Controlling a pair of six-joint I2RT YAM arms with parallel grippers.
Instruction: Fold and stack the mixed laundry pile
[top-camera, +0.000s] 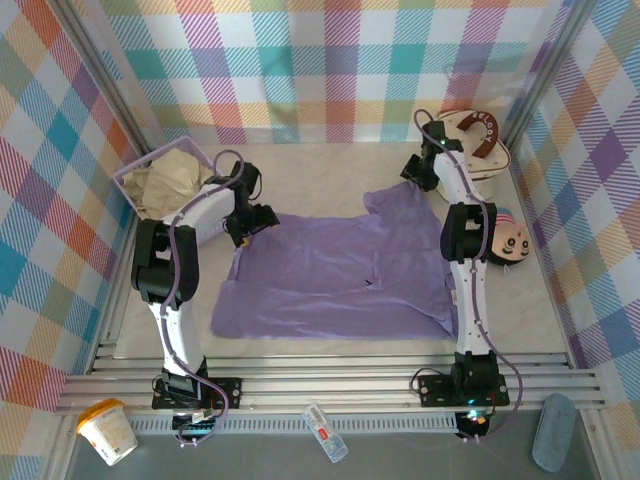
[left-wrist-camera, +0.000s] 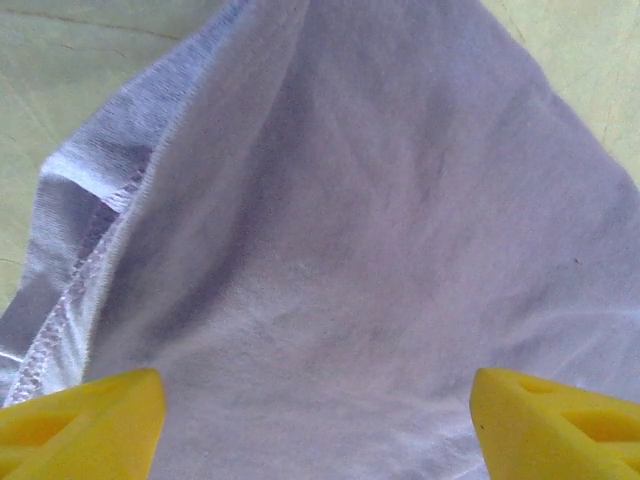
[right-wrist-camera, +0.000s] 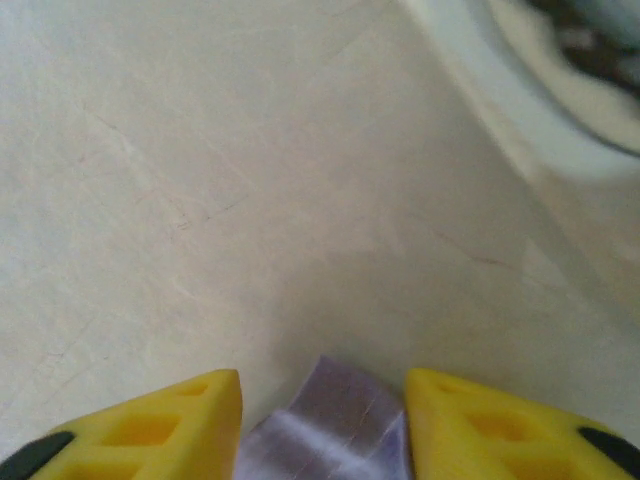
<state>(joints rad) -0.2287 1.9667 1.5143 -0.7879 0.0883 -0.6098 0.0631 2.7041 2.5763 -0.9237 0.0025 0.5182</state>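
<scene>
Checked walls in pastel colours close off a pale, marbled table (top-camera: 330, 165). Far over at ten o'clock on it stands a lavender basket (top-camera: 128, 185) with the beige garment (top-camera: 178, 175) crumpled inside, right beside my left gripper.

My left gripper (top-camera: 250, 222) hangs at the ten o'clock corner of the purple T-shirt (top-camera: 330, 285), which lies spread out across the middle of the table. Through my left wrist camera my yellow fingers (left-wrist-camera: 90, 412) stand wide apart, one at seven o'clock and one at five. The shirt's cloth runs between and beyond them towards twelve, with a stitched hem at nine. Nothing is pinched there; the jaws are parted over the fabric.

My right gripper (top-camera: 415, 170) sits at the shirt's one o'clock corner, where a flap of cloth reaches towards the back wall. In my right wrist camera those fingers (right-wrist-camera: 170, 425) are only partway apart. A small purple corner of the shirt lies right between their tips at six o'clock, bare table beyond it. They have not clamped that corner yet.

At two o'clock on the table, just beyond my right gripper, rests a cream round case (top-camera: 478, 140) with a brown handle.
</scene>
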